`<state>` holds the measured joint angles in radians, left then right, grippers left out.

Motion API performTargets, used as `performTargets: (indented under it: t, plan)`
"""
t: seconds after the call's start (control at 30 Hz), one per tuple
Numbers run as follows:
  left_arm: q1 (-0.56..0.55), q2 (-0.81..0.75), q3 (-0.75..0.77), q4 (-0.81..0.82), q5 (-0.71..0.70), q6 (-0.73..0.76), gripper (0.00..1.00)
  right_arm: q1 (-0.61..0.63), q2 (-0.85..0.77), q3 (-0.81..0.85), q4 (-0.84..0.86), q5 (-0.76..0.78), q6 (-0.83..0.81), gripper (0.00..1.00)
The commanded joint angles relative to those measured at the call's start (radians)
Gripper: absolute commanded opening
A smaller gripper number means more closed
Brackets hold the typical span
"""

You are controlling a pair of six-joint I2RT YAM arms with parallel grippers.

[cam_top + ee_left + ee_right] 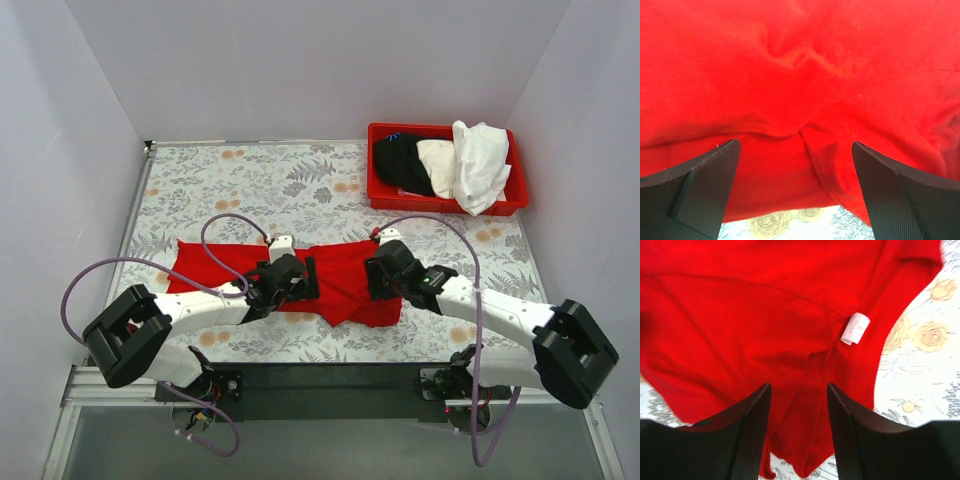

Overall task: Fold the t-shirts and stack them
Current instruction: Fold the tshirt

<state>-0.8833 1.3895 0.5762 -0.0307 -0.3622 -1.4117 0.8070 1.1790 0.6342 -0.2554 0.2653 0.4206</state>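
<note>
On the flowery table (pixel 250 180), the red t-shirt (pixel 215 270) is lying spread out and a bit crumpled, right under both grippers. The black, cream and white t-shirts (pixel 478 165) are waiting in the red bin (pixel 440 207) at the far right.

Some things could be going wrong from here. The left gripper (pixel 300 280) is hanging over a lumpy wrinkle. If it is closing there, it may be grabbing two layers at once, and the fold would be coming out crooked. The right gripper (pixel 378 275) is sitting near the shirt's edge. If it is catching only a little cloth, the shirt may be slipping out during a lift.

The left fingers (pixel 700 185) are standing wide apart, holding nothing. Red cloth is filling the space between and ahead of them, with its near edge just by their tips. The right fingers (pixel 747 440) are closer together but not pinching. A seam is running through their gap, and the white neck label (pixel 855 328) is lying just ahead, a little to the right.
</note>
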Motion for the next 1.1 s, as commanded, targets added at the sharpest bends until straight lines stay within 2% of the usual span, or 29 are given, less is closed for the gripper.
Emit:
performTargets:
  t: [0.0,0.17,0.33,0.57,0.83,1.07]
  plan:
    - [0.0,-0.069,0.022,-0.075,-0.089,0.023,0.87,-0.002,0.088,0.039,0.094,-0.009,-0.011,0.43]
    - [0.009,-0.083,0.007,-0.089,-0.184,0.019,0.91,-0.002,0.14,0.022,0.113,-0.003,-0.005,0.43]
    - [0.03,0.032,-0.007,-0.071,-0.25,0.011,0.92,-0.006,0.237,0.044,0.148,-0.021,-0.017,0.43]
    - [0.05,0.134,0.011,-0.095,-0.253,-0.036,0.93,-0.025,0.456,0.099,0.246,-0.095,-0.035,0.43]
    - [0.05,0.072,-0.019,-0.118,-0.215,-0.107,0.93,-0.046,0.683,0.361,0.246,-0.176,-0.092,0.43]
    - [0.05,0.049,-0.047,-0.121,-0.192,-0.167,0.93,-0.133,0.887,0.577,0.239,-0.258,-0.167,0.42]
